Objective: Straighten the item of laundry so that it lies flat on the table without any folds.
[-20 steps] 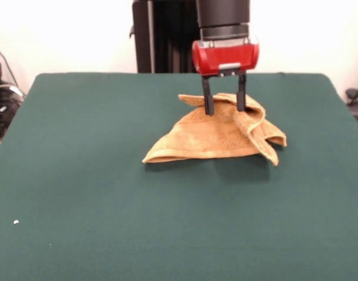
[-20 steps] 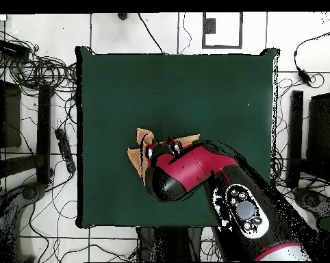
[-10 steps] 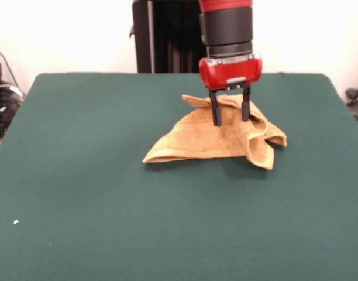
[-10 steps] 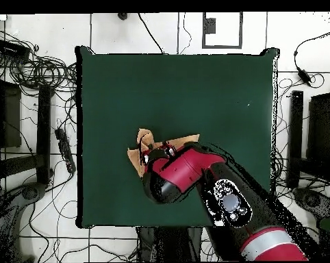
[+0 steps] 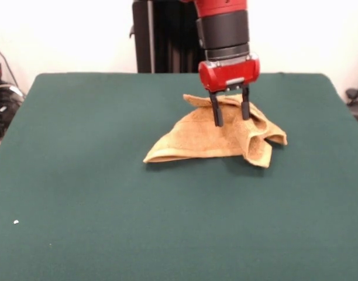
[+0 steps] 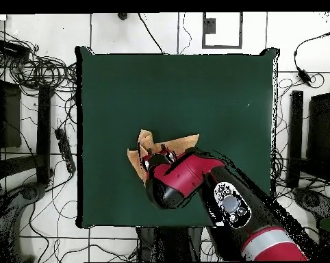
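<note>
One towel [image 5: 217, 136] is all we find on the green counter [image 5: 109, 205], a golden-tan one lying crumpled somewhat beyond the middle, nearer the far edge than the near one. Its near hem runs fairly straight; at one end the cloth doubles into thick folds, and a corner pokes up at the back. We see the gripper [image 5: 230, 115] upright over the raised part, its two dark fingers [image 5: 216, 115] spread apart, tips down among the folds, pinching nothing.
</note>
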